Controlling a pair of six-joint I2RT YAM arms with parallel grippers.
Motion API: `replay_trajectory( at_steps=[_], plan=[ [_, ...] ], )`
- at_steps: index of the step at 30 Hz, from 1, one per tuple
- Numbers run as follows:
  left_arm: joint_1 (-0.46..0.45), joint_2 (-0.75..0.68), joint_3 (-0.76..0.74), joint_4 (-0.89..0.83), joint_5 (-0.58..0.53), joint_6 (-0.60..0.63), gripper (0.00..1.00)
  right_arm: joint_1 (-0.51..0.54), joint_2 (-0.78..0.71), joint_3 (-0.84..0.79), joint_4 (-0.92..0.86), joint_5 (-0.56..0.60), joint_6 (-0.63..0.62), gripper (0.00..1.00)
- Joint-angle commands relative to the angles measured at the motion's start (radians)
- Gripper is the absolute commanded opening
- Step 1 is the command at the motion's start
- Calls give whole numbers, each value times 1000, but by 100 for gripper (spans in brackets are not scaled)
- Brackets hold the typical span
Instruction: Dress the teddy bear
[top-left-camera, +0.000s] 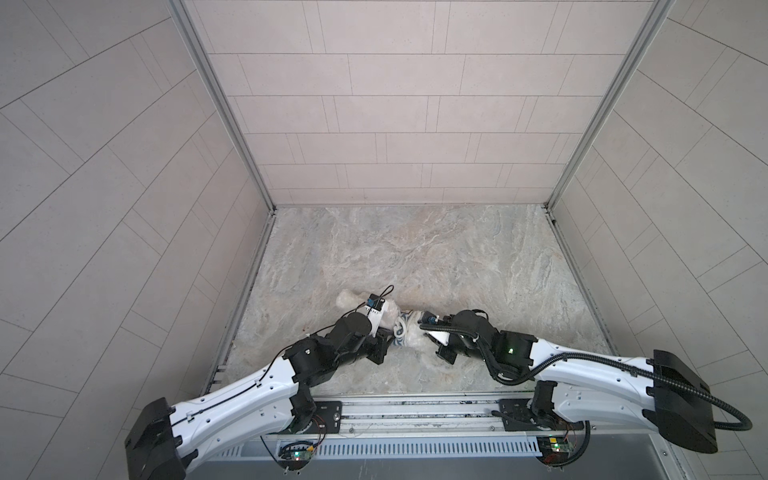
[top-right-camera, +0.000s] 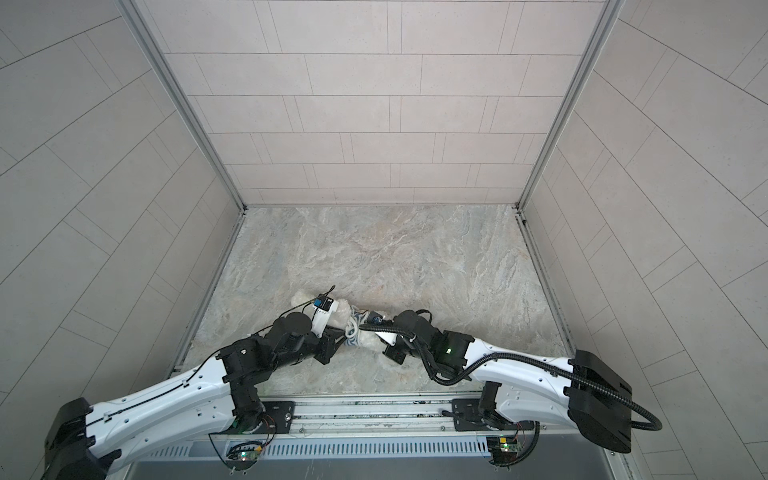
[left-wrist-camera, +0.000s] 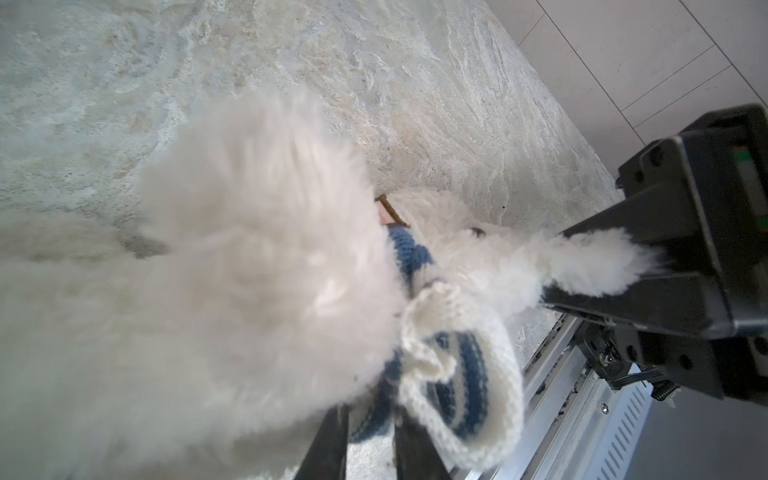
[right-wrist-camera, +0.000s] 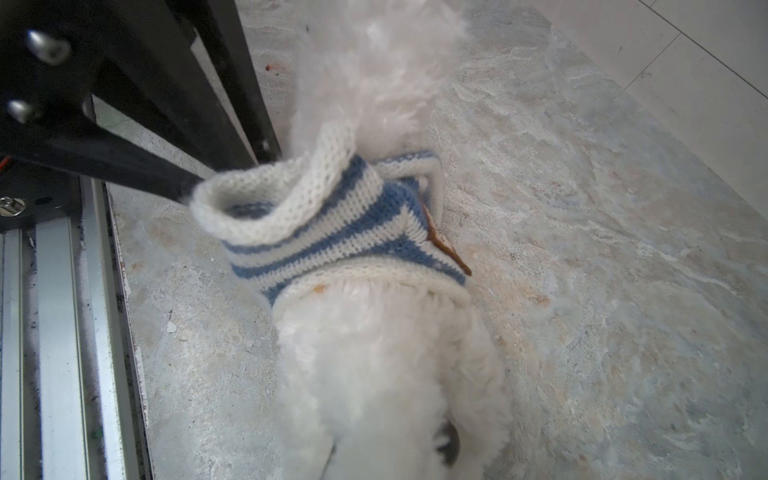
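Seemingly mid-dressing teddy bear (right-wrist-camera: 386, 374), with left hand (left-wrist-camera: 370, 419) pinched shut on shirt (right-wrist-camera: 332, 232), right hand (left-wrist-camera: 552, 264) clamped on fur; likely needs steady tug next.

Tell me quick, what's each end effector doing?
Left end effector: closed on the striped shirt.
Right end effector: closed on the teddy bear.

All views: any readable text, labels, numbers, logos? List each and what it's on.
Nothing legible in any view.
Dark print on the white camera housing on the left wrist: too small to read in a top view.
Badge on the striped shirt: seen edge-on, its face hidden, so any wording cannot be told.
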Motion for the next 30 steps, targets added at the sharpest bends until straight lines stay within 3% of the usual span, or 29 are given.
replay_trajectory(
  at_steps=[1,10,19,30],
  plan=[
    [-11,18,38,37,-13,13,27,4,-19,-1,32,-13,1,0],
    [-20,80,45,64,-58,21,28,4,-23,-2,34,-14,3,0],
    [-29,100,43,74,-69,19,2,4,-29,-3,28,-9,7,0],
    [-28,-46,94,-56,-69,46,0,7,-30,0,-80,92,-5,0]
  ],
)
